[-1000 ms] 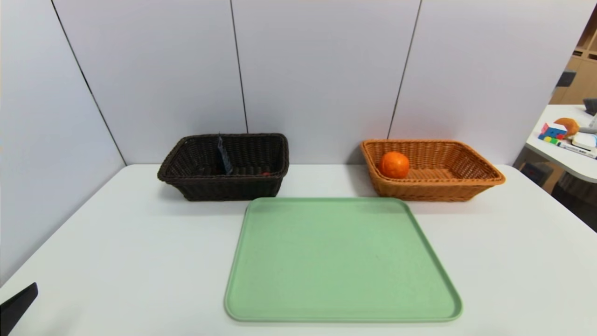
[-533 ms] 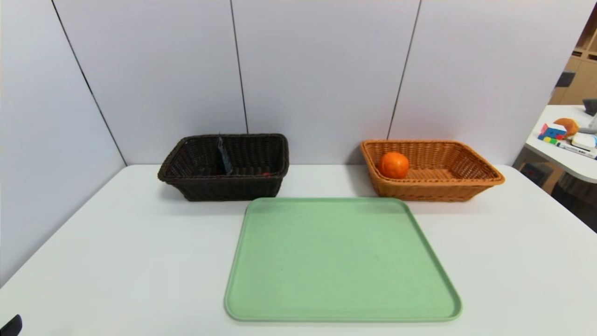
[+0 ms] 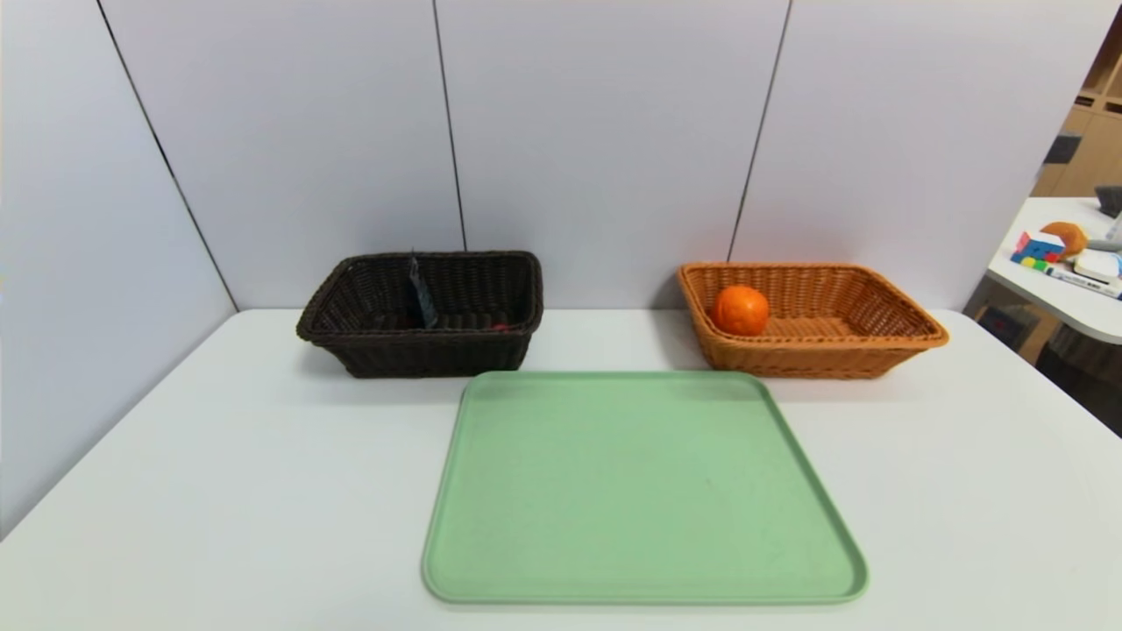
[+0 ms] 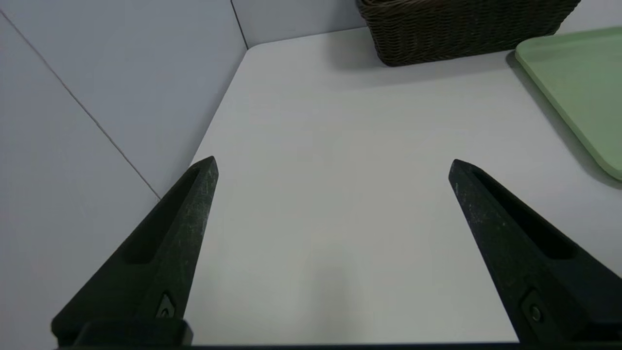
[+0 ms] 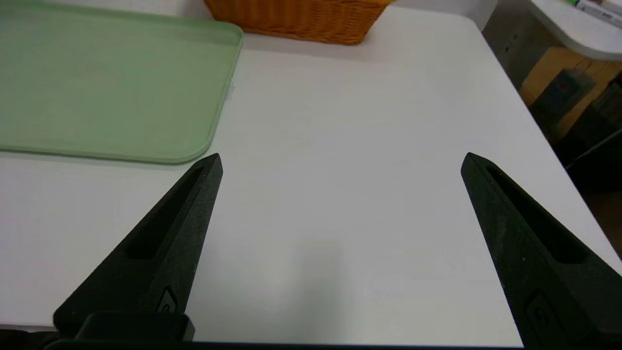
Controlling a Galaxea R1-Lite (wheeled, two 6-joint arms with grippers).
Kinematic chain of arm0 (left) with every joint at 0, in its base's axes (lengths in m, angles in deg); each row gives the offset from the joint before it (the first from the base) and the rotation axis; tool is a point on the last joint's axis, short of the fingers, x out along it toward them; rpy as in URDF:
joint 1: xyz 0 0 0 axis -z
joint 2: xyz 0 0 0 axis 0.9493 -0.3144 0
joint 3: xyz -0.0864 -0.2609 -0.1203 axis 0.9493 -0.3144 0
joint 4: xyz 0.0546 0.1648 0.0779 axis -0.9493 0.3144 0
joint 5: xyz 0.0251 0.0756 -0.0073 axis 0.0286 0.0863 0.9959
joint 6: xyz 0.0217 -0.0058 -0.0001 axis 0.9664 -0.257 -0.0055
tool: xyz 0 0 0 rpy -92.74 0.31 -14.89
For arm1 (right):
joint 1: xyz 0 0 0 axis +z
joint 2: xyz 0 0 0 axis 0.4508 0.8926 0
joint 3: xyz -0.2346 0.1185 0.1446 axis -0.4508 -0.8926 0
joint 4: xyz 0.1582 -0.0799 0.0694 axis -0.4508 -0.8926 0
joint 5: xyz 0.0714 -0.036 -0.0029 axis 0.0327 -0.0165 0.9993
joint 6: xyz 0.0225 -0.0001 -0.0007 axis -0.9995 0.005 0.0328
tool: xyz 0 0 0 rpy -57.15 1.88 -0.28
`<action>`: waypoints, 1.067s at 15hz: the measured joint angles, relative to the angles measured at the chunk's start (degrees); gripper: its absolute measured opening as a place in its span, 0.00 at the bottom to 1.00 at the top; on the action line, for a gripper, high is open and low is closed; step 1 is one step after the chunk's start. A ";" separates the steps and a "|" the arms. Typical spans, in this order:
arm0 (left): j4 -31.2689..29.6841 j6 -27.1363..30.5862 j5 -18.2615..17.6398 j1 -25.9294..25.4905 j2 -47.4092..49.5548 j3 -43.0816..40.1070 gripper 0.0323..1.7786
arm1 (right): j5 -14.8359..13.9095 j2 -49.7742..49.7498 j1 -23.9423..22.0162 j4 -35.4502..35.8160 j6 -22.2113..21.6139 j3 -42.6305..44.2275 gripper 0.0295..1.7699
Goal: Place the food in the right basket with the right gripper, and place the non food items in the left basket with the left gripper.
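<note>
Gone from the head view's corner now, left end effector, fingers spread wide over bare surface. Right end effector equally wide, empty. Orange sitting in right basket; dark upright item in left basket. Green tray bare.
</note>
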 joint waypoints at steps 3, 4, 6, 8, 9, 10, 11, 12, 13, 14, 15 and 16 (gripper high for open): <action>-0.06 -0.02 -2.06 0.00 3.34 0.00 0.95 | 0.94 -5.62 -0.30 3.68 1.71 -2.82 0.96; -0.04 -0.04 -2.74 0.00 4.66 -0.28 0.95 | 1.02 -6.55 -0.39 7.27 2.07 -4.28 0.96; -1.55 -0.45 -3.61 -0.06 6.77 -1.60 0.95 | 1.22 -7.61 -0.41 16.13 2.51 -9.33 0.96; -4.85 -1.16 -3.60 -0.06 7.73 -2.76 0.95 | 1.24 -8.12 -0.44 26.77 2.86 -15.82 0.96; -7.03 -1.16 -3.55 -0.06 8.02 -4.04 0.95 | 1.27 -8.23 -0.44 32.01 3.17 -19.05 0.96; -9.58 -1.05 -3.50 -0.06 8.14 -5.71 0.95 | 1.38 -8.28 -0.44 36.47 3.50 -21.57 0.96; -12.75 -0.74 -3.52 -0.09 8.22 -7.61 0.95 | 1.44 -8.30 -0.44 39.84 3.69 -22.86 0.96; -16.64 -0.48 -3.57 -0.09 8.24 -10.03 0.95 | 1.54 -8.30 -0.44 39.86 3.72 -23.52 0.96; -20.16 -0.30 -3.80 -0.06 8.29 -12.50 0.95 | 1.58 -8.30 -0.44 37.85 3.75 -23.84 0.96; -22.98 -0.11 -4.27 -0.06 8.31 -14.29 0.95 | 1.56 -8.30 -0.44 35.29 3.84 -24.02 0.96; -23.64 -0.24 -4.71 -0.06 8.31 -15.19 0.95 | 1.58 -8.30 -0.44 32.73 3.86 -24.10 0.96; -22.37 -0.39 -5.12 -0.06 8.34 -15.65 0.95 | 1.61 -8.30 -0.44 30.46 3.89 -24.10 0.96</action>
